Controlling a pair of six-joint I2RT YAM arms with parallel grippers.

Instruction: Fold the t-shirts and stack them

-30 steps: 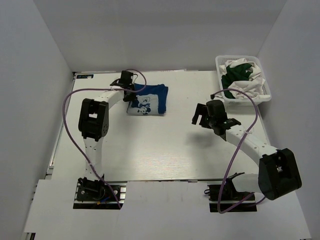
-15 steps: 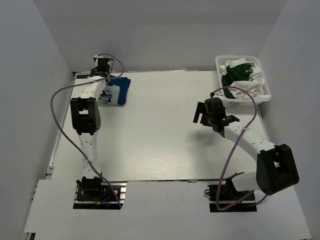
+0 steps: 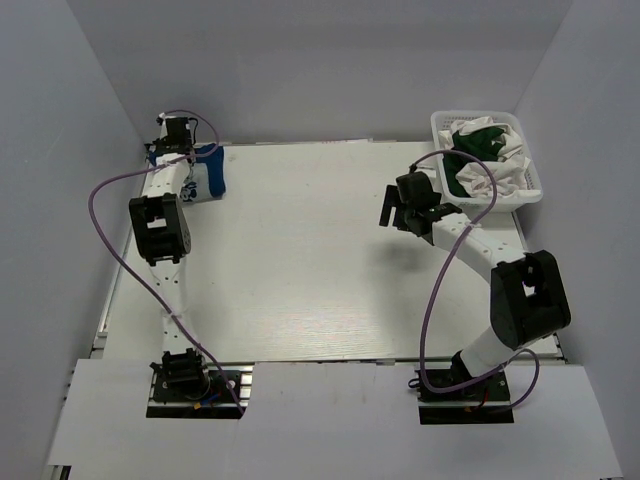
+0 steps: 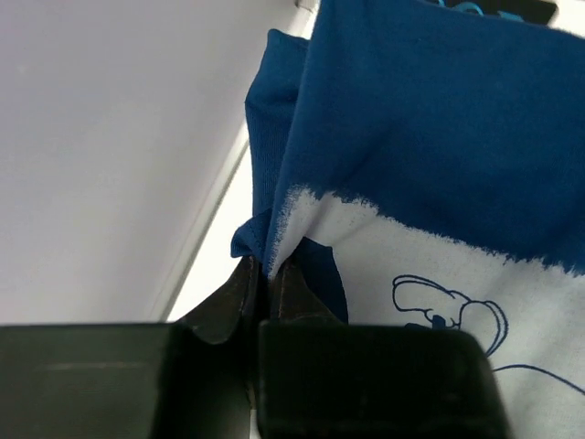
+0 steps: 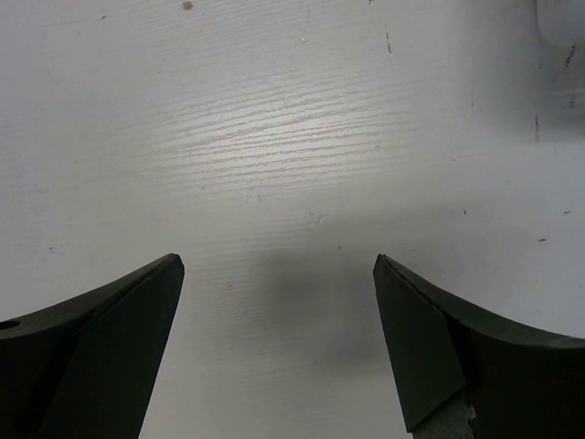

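While pinching folded royal blue cloth t-shirt w/ white print (image 4: pixel 439 137) in left gripper (image 4: pixel 267 274) at far-left corner of white table (image 3: pixel 320 280), treat as soft, light, floppy; grab thru all layers nr fold. Holds right gripper (image 5: pixel 276 262) spread, empty, nr white plastic mesh basket (image 3: pixel 437 125) w/ dk green & white cloth tees (image 3: pixel 478 150).

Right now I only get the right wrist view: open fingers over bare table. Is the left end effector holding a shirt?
Observer: Yes, the left end effector is shut on an edge of the blue shirt.
Operator: Where is that shirt?
Observer: Folded at the far left corner of the table, beside the wall.
Operator: Any shirts not yet folded?
Observer: A green shirt and white shirts lie heaped in the basket at the far right.
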